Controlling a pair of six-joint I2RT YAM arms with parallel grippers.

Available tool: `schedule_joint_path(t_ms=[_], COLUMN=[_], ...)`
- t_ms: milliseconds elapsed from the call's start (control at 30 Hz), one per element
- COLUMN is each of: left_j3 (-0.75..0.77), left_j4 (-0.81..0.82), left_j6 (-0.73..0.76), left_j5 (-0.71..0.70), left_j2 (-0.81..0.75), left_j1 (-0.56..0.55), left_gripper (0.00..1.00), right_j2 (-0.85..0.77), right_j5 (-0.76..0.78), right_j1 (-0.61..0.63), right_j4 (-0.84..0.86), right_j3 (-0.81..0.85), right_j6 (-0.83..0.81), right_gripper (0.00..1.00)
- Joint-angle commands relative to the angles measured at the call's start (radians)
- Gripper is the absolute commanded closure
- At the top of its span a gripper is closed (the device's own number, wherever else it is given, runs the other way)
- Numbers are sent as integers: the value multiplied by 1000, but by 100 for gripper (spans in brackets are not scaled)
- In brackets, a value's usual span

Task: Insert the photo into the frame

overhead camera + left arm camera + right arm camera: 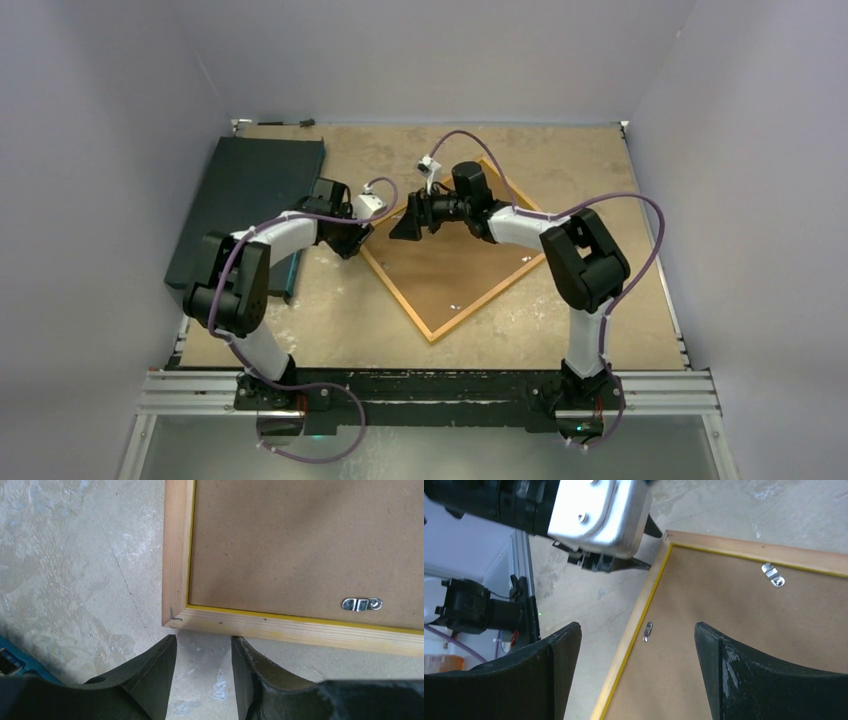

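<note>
The frame lies on the table with its wood-toned back up, turned like a diamond, a plain brown backing board set inside it. The photo is out of view. My left gripper is open, low on the table, its fingertips right at the frame's wooden rail beside a corner, with bare table between them. My right gripper hovers open above the backing board, near the frame's left corner.
A dark flat slab lies at the back left, under my left arm's elbow. Small metal clips sit on the backing board. The two wrists are close together near the frame's left corner. Grey walls ring the table.
</note>
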Motion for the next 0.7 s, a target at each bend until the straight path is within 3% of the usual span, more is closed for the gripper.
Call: schedule_joint_path(t_ms=[0, 133, 667], left_j3=[5, 6, 4], left_j4=[48, 46, 28], left_j6=[-72, -79, -88], left_j5=[60, 75, 54], left_j2=[34, 54, 57], left_j1=[22, 25, 25], left_gripper=[57, 58, 59], right_j2=[-17, -8, 82], right_j5=[-89, -118, -47], right_j1=[1, 6, 124], right_j4=[87, 120, -2], right_j3=[-52, -96, 19], right_j6=[-33, -65, -152], right_gripper=[14, 14, 14])
